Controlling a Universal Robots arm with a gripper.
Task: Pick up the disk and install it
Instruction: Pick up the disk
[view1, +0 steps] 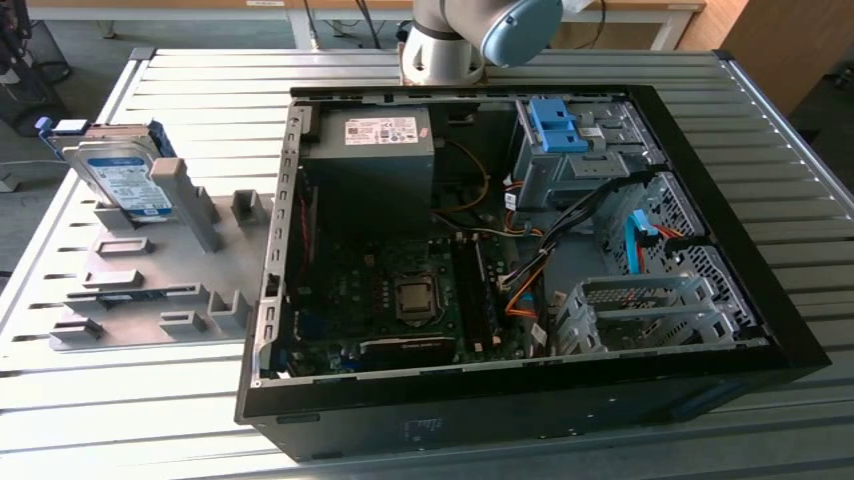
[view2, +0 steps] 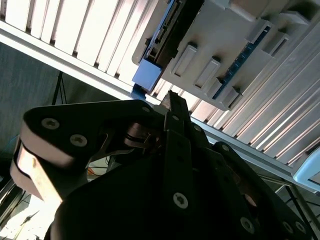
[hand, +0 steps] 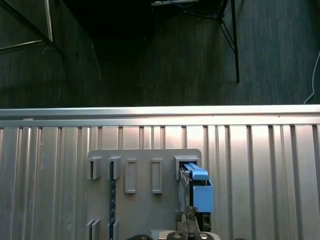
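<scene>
Exterior view: the disk (view1: 123, 178) stands on edge in a slot of the grey holder fixture (view1: 147, 265), beside the open computer case (view1: 767, 320), apparently so its blue rails stay reachable. In the second wrist view, the gripper (view2: 175, 105) points toward it, well apart. The gripper is shut.

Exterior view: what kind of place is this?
Probably a robotics lab bench for PC assembly: an open computer case on a slatted metal table, the disk standing in a grey fixture, and a robot arm.
</scene>
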